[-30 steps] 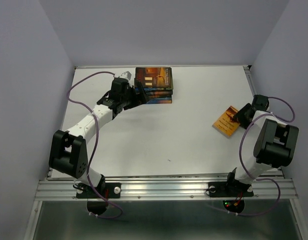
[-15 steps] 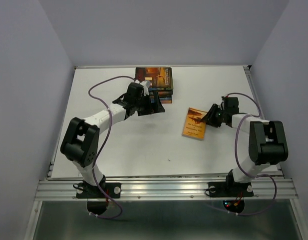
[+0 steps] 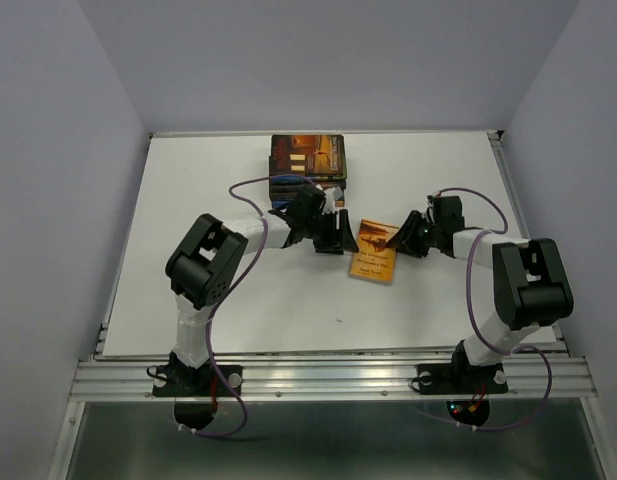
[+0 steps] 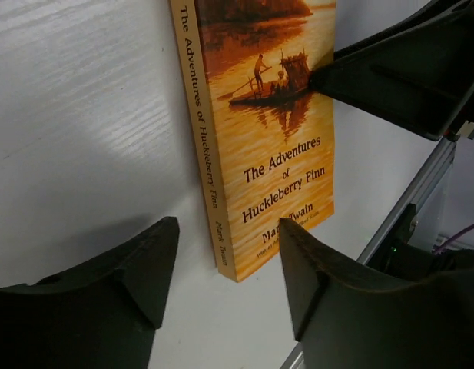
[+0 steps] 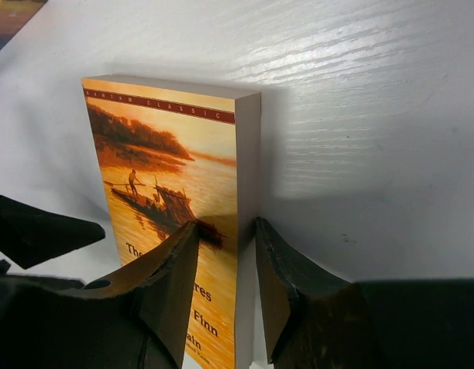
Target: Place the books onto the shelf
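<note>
Right gripper [image 5: 227, 229] of mine is opening at the orange book [image 5: 175, 177], one finger on the cover and the other at the page edge. Left gripper [image 4: 229, 231] has its jaws apart at the book's lower end, with a gap showing between one finger and the spine. On the white table [image 3: 438, 170] this book lies close to the stack of books [image 3: 308, 160], on its near side and a little to its right
</note>
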